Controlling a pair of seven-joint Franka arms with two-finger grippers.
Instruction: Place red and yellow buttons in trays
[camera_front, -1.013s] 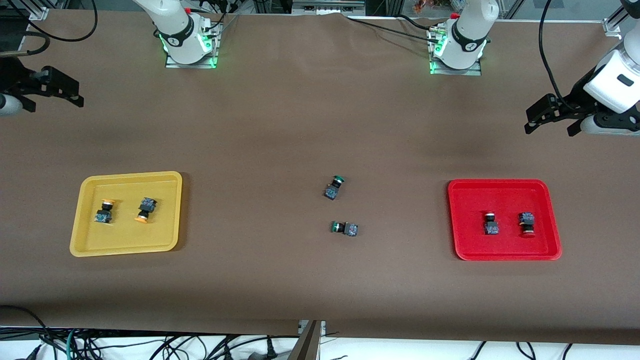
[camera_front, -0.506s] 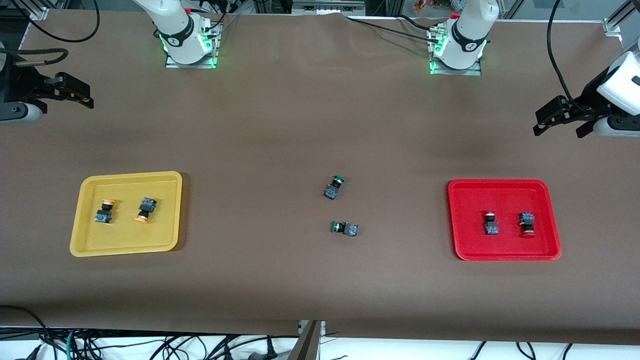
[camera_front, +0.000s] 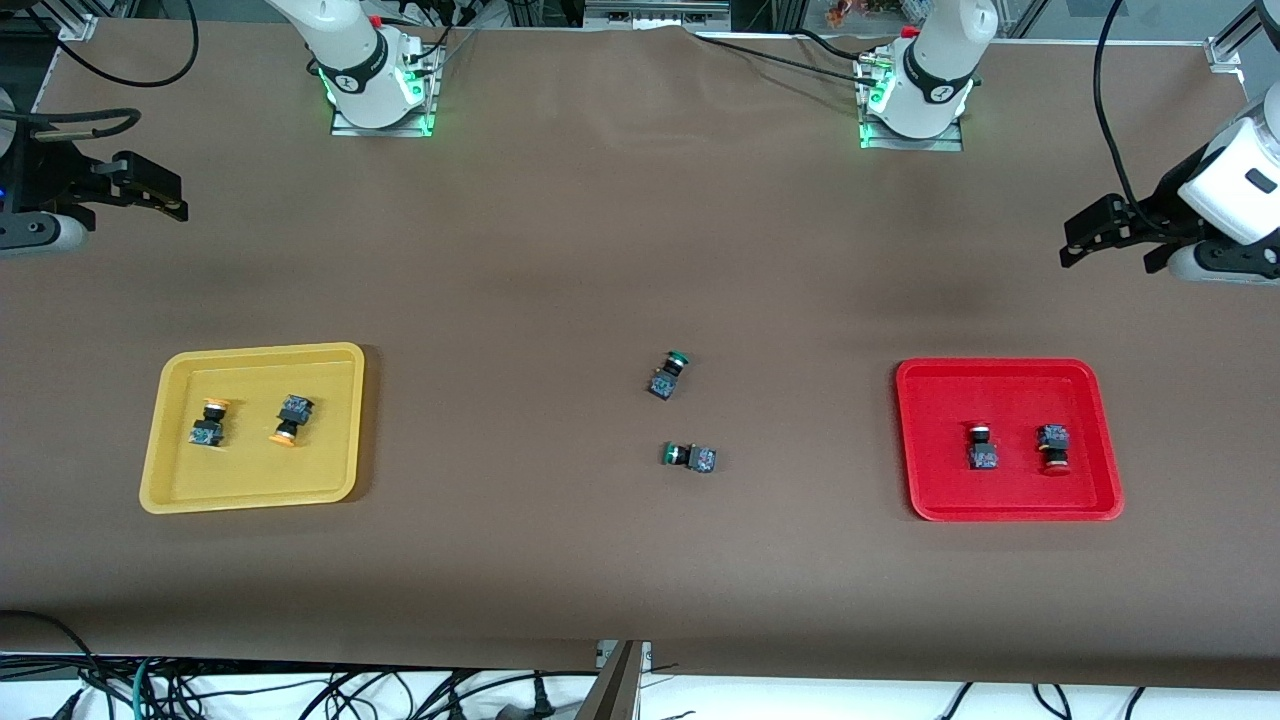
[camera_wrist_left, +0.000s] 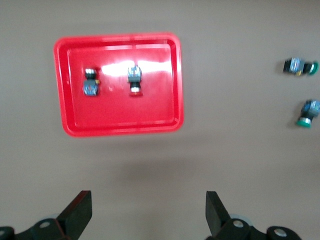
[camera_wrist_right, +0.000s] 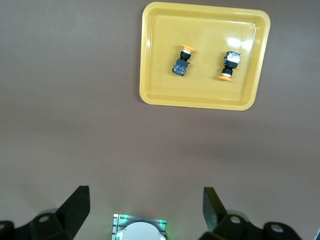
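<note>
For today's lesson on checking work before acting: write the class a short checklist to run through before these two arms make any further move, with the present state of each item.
1. Both yellow buttons in the yellow tray: ok.
2. Both red buttons in the red tray: ok.
3. No red or yellow button left on the bare table: ok; only two green buttons lie mid-table, outside the trays.
4. Left pincer open and holding nothing, up over the left arm's end of the table: ok.
5. Right pincer open and holding nothing, up over the right arm's end: ok.
</note>
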